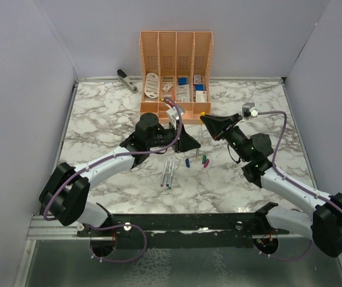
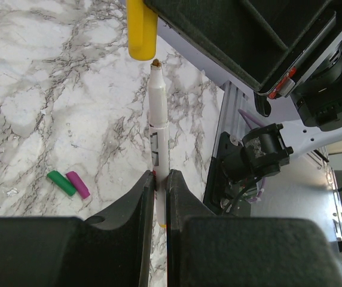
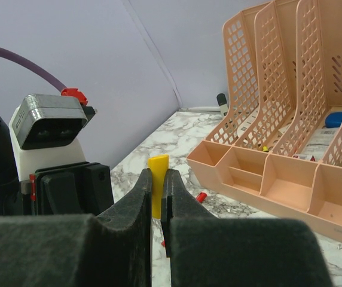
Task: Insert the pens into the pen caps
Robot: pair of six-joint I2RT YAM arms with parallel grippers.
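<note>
My left gripper is shut on a pale pen, whose tip points up at the yellow pen cap. The tip sits just below the cap's open end, a small gap apart. That yellow cap is pinched upright in my shut right gripper. From above, the two grippers meet at the table's middle. Several loose pens lie on the marble near a blue cap, a green cap and a magenta cap. A red cap lies before the organizer.
An orange desk organizer with compartments stands at the back centre, its front trays close behind the grippers. A grey stapler lies at the back left. White walls close in the marble table on three sides.
</note>
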